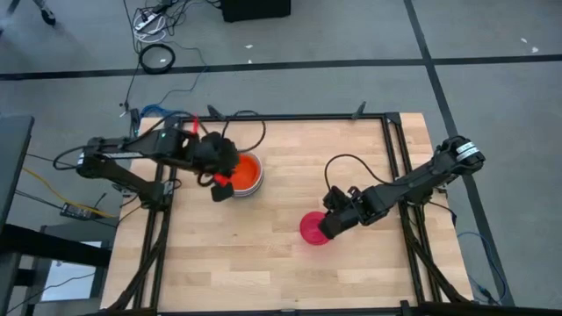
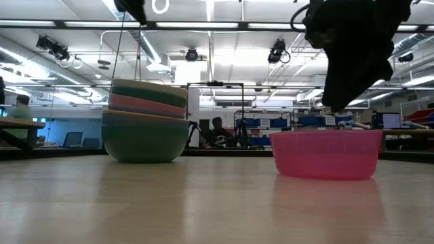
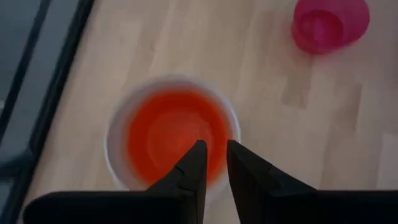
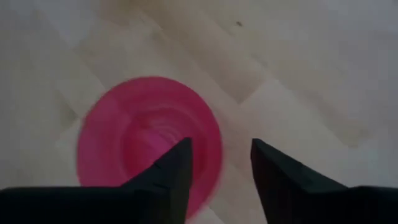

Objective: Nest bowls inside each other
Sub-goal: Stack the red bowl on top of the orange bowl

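Right gripper [image 4: 217, 165]: fingers apart, straddling the magenta bowl [image 4: 149, 137] rim (nothing clamped).
Advice: pinch rim squarely, lift level toward the nested stack [image 1: 247, 174].

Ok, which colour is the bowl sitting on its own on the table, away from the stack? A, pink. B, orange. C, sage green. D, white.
A: the pink bowl stands alone on the wood near the right tool, well apart from the stack of bowls under the left tool; the low view shows a clear gap between them.
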You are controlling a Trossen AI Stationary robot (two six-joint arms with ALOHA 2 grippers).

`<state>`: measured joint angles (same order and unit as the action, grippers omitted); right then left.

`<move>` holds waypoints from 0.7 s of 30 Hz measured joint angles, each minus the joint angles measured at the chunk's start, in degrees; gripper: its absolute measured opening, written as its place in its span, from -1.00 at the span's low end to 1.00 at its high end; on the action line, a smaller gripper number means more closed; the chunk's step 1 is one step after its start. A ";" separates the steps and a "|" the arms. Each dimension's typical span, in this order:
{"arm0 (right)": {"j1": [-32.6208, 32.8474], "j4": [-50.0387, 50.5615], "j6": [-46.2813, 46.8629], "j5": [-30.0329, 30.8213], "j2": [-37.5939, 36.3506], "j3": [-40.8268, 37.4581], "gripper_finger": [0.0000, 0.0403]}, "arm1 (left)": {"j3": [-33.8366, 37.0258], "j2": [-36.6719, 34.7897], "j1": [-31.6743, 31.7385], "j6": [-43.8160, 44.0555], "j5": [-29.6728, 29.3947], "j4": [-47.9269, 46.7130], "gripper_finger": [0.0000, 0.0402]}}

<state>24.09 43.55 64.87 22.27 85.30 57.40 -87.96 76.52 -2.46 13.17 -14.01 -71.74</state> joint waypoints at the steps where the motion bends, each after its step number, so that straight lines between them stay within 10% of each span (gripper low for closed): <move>1: -0.17 -1.55 0.43 -0.01 0.00 -0.64 -0.24 | 0.02 -0.16 -0.98 1.65 -0.34 -1.39 -0.65; 21: 0.61 -11.58 7.32 -1.51 -0.07 -8.44 -0.15 | 0.07 -3.18 -15.35 21.03 -8.54 -13.40 -0.65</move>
<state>24.70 31.96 72.19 20.76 85.23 48.96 -87.90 73.34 -17.81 34.20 -22.55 -85.15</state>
